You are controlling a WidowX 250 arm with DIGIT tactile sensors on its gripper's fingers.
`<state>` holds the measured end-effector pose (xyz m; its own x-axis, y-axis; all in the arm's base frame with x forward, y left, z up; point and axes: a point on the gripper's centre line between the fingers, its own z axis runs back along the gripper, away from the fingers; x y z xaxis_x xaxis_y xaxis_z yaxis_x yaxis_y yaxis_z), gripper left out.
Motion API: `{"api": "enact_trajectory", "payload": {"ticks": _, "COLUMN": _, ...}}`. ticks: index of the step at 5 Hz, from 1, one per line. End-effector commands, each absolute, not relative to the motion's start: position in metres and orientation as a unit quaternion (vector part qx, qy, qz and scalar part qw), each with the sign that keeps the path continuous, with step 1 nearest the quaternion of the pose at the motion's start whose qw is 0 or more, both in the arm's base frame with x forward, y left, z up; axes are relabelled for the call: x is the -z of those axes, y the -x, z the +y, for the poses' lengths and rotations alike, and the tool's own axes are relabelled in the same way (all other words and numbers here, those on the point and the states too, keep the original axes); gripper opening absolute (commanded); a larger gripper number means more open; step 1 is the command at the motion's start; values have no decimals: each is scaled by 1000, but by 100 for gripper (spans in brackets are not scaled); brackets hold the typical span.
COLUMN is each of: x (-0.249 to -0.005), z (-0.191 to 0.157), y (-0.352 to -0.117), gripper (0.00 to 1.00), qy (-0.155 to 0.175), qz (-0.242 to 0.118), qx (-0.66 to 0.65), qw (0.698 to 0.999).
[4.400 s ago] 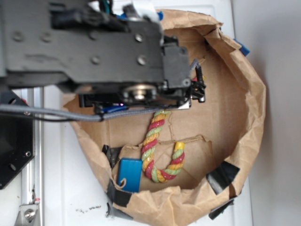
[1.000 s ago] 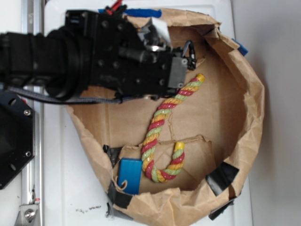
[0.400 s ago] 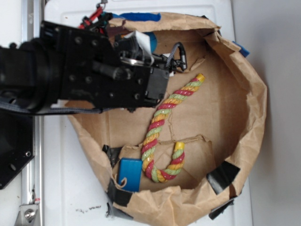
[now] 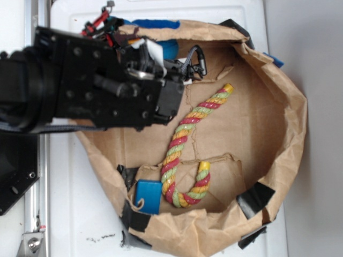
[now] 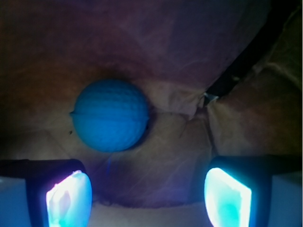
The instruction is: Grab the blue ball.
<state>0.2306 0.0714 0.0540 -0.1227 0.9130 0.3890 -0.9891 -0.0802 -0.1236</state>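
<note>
The blue ball (image 5: 110, 115) is a round, dimpled teal-blue ball lying on crumpled brown paper in the wrist view, ahead of the fingers and left of centre. My gripper (image 5: 148, 189) is open; its two lit pads (image 5: 71, 198) stand wide apart with only paper between them. Nothing touches the ball. From outside, a sliver of the blue ball (image 4: 170, 48) shows behind the arm at the bag's upper left wall. The gripper (image 4: 195, 61) sits just below it in the picture.
A brown paper bag (image 4: 292, 123) with rolled-down walls rings the work area. A striped rope (image 4: 187, 139) curves across its floor. A flat blue block (image 4: 148, 196) lies at the lower left. Black tape (image 4: 252, 199) and blue tape (image 4: 155, 23) mark the rim.
The arm has moved left and toward the top of the picture, off the rope's upper end and toward the bag's upper left wall. The gripper stays open.
</note>
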Motion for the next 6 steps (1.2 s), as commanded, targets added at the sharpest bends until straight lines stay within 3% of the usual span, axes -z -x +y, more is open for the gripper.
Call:
{"api": "enact_trajectory", "payload": {"ticks": 1, "x": -63, "z": 85, "y": -245, "gripper": 100, "qy": -102, "qz": -208, "qx": -747, "qw": 623}}
{"api": "enact_trajectory", "payload": {"ticks": 3, "x": -54, "z": 94, "y": -259, "gripper": 100, "qy": -121, "qz": -197, "qx": -765, "qw": 601}}
{"api": "enact_trajectory", "payload": {"ticks": 6, "x": -55, "z": 93, "y": -262, "gripper": 100, "qy": -113, "qz": -221, "qx": -759, "qw": 602}}
